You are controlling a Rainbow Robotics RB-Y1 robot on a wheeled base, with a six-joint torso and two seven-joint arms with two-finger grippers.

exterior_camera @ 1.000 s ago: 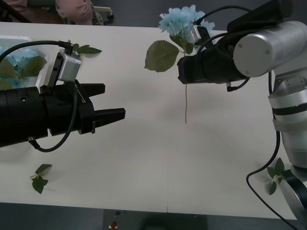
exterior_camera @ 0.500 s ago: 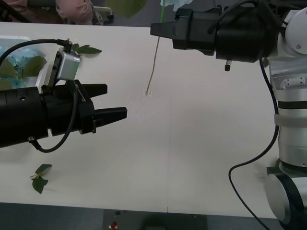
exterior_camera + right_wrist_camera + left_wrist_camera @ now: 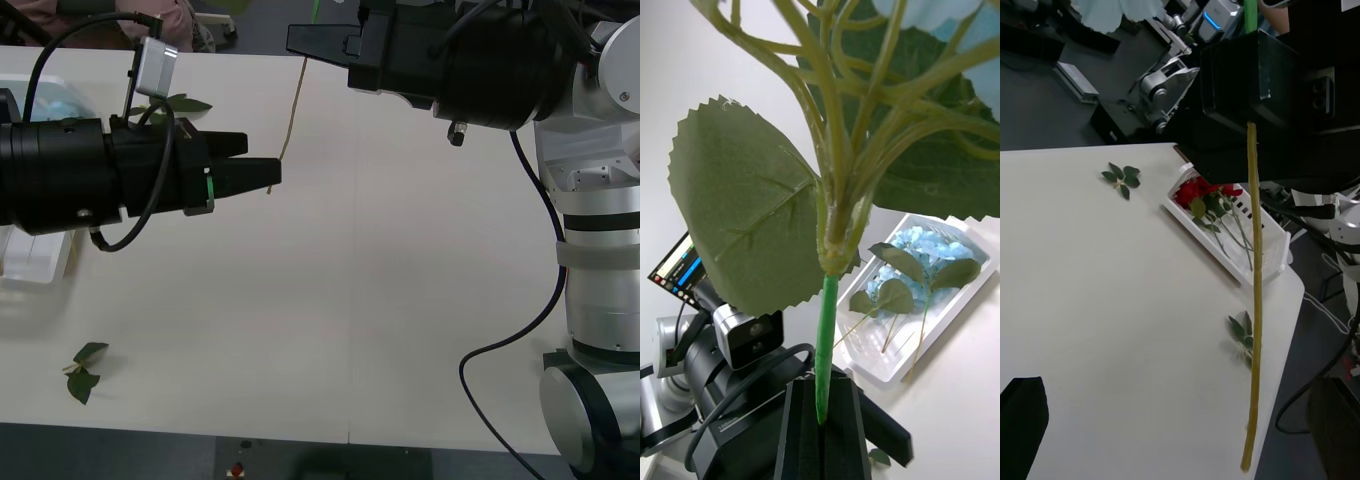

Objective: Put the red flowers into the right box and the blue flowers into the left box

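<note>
My right gripper is pinched shut on the green stem of a blue hydrangea, held high over the table so the long stem hangs free. My left gripper is moving, wide open, with the stem tip between its fingers — I think it is there to take the flower. More blue flowers lie in the left basket. Red roses lie in the right box — they look done.
</note>
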